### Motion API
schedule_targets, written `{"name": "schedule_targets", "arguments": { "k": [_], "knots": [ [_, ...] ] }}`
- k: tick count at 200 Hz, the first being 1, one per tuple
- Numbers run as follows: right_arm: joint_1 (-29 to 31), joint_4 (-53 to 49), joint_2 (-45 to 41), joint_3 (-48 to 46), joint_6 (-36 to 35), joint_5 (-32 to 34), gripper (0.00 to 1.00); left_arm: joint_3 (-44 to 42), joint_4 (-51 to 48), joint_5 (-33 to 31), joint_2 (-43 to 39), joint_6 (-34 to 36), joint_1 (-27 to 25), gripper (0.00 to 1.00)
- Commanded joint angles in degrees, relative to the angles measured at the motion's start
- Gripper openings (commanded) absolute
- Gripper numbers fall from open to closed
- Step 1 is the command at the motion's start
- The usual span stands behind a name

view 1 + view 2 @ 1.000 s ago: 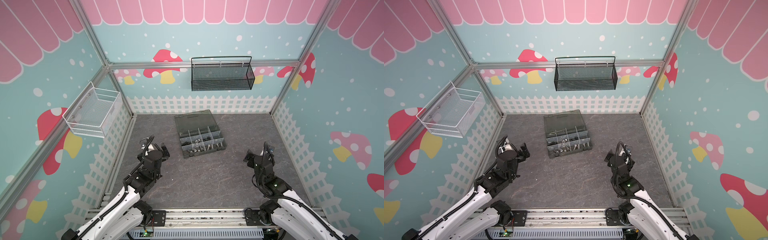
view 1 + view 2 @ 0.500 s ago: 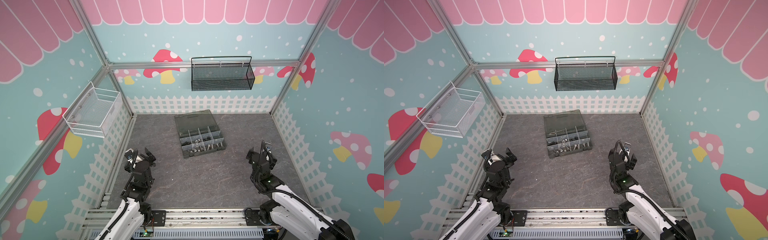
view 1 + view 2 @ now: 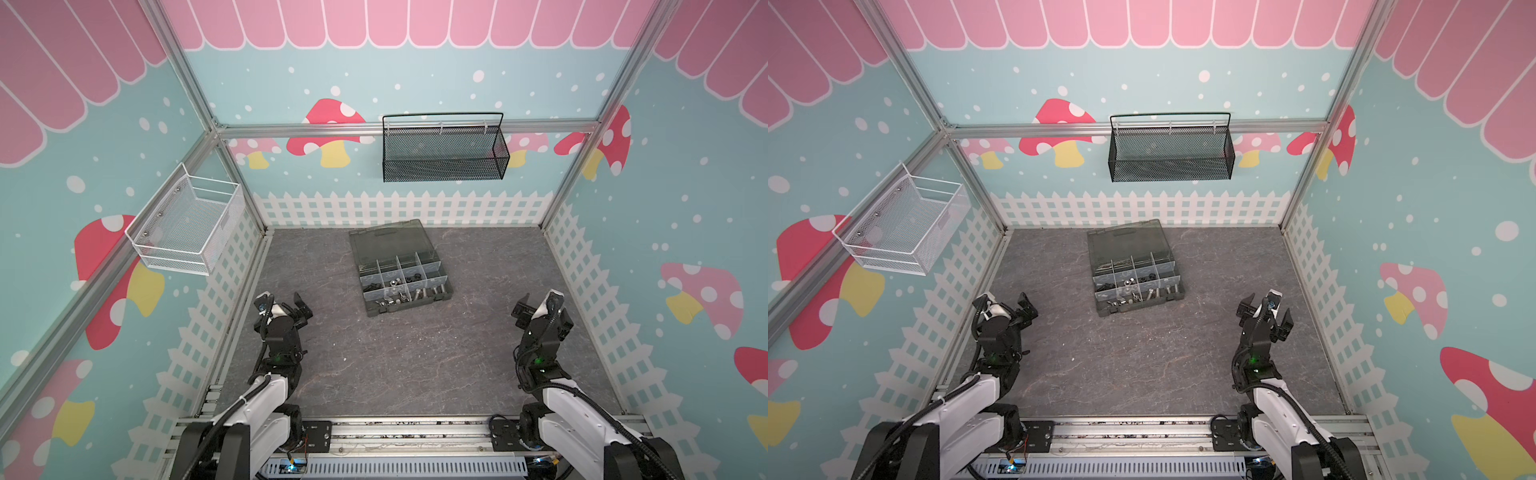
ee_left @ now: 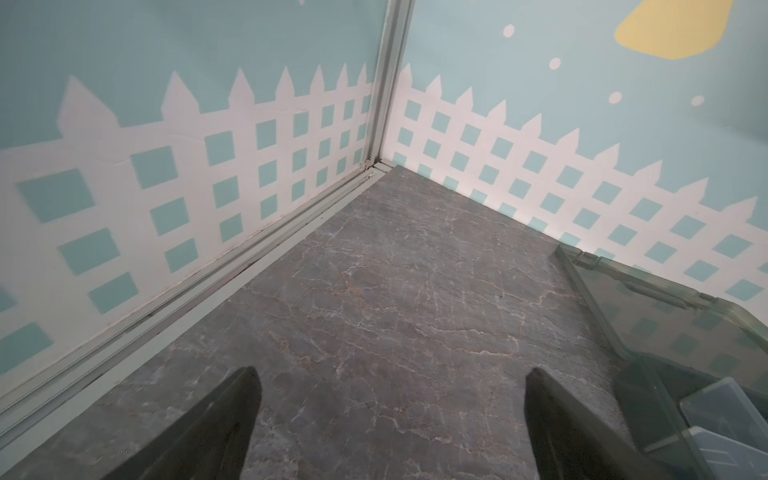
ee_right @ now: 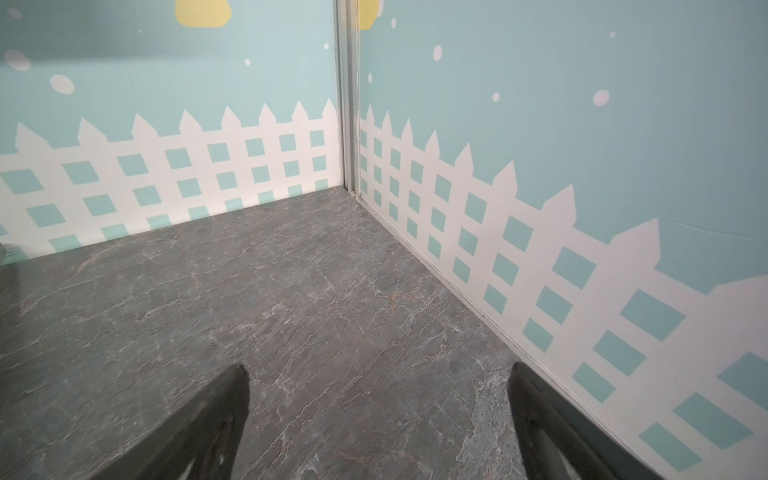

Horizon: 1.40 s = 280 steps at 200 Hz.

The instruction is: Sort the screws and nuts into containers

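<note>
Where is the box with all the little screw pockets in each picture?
In a top view: the box sits mid-floor, nearer the back wall, lid open.
In a top view: the box sits mid-floor, slightly left of centre.
Left wrist view: the box shows its see-through lid and one corner at the lower right.
Right wrist view: not clearly in it.
Shared landmark: the white picket fence on the walls, just behind the box.

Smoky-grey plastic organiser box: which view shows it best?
Both top views: whole smoky-grey plastic organiser box, lid open, compartments visible. Left wrist view catches only lid and a corner; right wrist view, nothing recognisable.
</note>
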Motion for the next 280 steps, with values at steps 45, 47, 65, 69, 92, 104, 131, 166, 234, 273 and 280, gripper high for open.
{"name": "schedule_targets", "arguments": {
  "k": [45, 47, 65, 69, 92, 104, 131, 166, 234, 273, 280],
  "knots": [
    [-3.3, 14.8, 2.8, -3.6, -3.8, -6.5, 0.98, -0.5, 21.0, 8.8, 11.2, 8.2, 1.4, 1.0],
    [-3.3, 15.1, 3.0, -3.6, -3.9, -6.6, 0.98, -0.6, 21.5, 9.1, 11.5, 8.3, 1.5, 1.0],
    [-3.5, 19.2, 4.8, -6.0, -4.4, -7.5, 0.98, -0.9, 26.9, 12.5, 16.1, 8.4, 3.1, 1.0],
    [-3.5, 20.0, 5.3, -6.2, -4.5, -7.7, 0.98, -1.0, 28.7, 13.2, 17.4, 8.4, 3.3, 1.0],
    [-3.6, 22.2, 8.0, -6.2, -5.1, -9.4, 0.98, -1.4, 40.3, 17.4, 28.0, 8.0, 5.1, 1.0],
    [-3.6, 23.6, 9.3, -6.3, -6.1, -10.2, 0.98, 0.5, 40.1, 20.9, 30.6, 7.6, 6.4, 1.0],
    [-3.7, 27.9, 13.1, -7.0, -7.8, -12.5, 0.98, 4.7, 30.1, 28.5, 28.4, 9.5, 7.1, 1.0],
    [-3.7, 34.7, 18.9, -6.7, -9.6, -15.7, 0.98, 11.4, 15.0, 34.6, 27.4, 14.7, 5.3, 1.0],
    [-3.8, 40.3, 31.6, -1.6, -11.8, -22.0, 0.98, 11.4, 14.8, 34.5, 27.3, 14.6, 5.3, 1.0],
    [-4.5, 36.0, 36.4, 3.2, -13.7, -28.3, 0.98, 11.3, 14.8, 34.5, 27.3, 14.6, 5.2, 1.0],
    [-5.0, 36.8, 36.1, 2.6, -13.4, -29.3, 0.98, 11.3, 15.0, 34.5, 27.3, 14.7, 5.3, 1.0]
  ]
}}
